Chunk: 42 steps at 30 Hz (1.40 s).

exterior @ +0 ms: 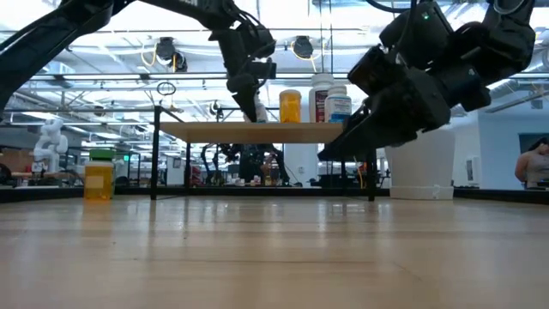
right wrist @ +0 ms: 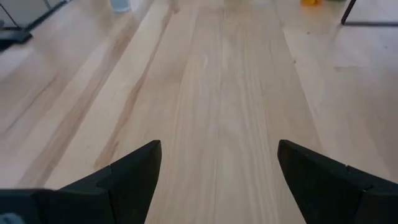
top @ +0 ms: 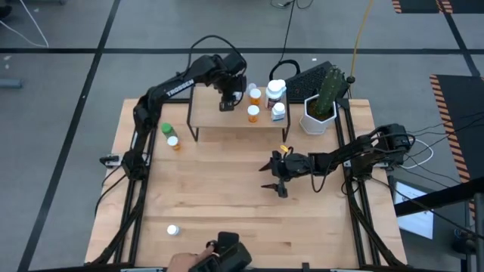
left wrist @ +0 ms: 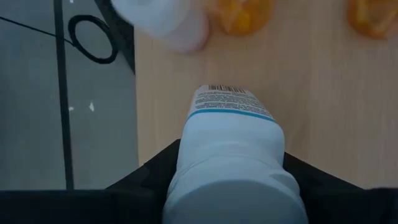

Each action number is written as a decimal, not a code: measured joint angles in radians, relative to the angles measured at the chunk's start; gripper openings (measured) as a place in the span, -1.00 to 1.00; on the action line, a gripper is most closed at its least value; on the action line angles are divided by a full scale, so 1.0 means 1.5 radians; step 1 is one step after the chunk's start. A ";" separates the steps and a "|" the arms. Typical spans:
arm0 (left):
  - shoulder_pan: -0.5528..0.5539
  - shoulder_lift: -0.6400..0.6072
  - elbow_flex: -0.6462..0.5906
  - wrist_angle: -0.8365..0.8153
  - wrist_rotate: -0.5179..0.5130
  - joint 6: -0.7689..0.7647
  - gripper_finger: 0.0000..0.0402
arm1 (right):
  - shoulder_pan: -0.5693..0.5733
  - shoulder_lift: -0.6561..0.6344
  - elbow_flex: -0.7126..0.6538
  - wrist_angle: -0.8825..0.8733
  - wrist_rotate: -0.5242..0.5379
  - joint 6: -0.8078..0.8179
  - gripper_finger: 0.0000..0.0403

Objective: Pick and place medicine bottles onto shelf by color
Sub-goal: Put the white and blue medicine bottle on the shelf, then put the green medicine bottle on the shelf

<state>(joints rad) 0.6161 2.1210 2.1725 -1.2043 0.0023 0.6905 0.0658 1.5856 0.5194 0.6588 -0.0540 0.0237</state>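
Medicine bottles: a white bottle [left wrist: 230,162] sits between the fingers of the left pincer [top: 226,100], over the left part of the shelf [top: 215,115].
Left pincer: closed partway on that white bottle, apparently placing it on the board.
Why there: white bottles seem to be grouped apart from the orange ones.
Shelf count: two orange bottles [top: 253,113] stand mid-shelf; about three white ones [top: 276,90] at the right end, hard to separate.
Bench count: one green-capped bottle [top: 166,130], one small orange one [top: 174,143], one white one [top: 172,230] near the front edge of the bench [top: 227,196].
Right pincer [top: 277,175]: fingers spread wide, holding nothing, waiting low over mid-bench.
Cactus pot [top: 319,113]: one, right of the shelf.
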 joint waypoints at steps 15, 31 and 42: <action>0.018 0.000 -0.006 0.023 0.003 -0.052 0.45 | 0.000 0.000 0.000 0.029 -0.002 -0.010 0.56; -0.017 -0.082 -0.006 0.013 -0.088 -0.068 0.59 | 0.000 0.000 0.001 0.027 -0.002 -0.015 0.56; -0.057 -0.179 -0.006 -0.111 -0.217 -0.274 0.59 | 0.005 0.000 0.001 0.027 -0.002 -0.023 0.56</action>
<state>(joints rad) 0.5311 1.8528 2.1639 -1.3702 -0.3227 0.2793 0.0734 1.5856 0.5205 0.6991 -0.0574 -0.0103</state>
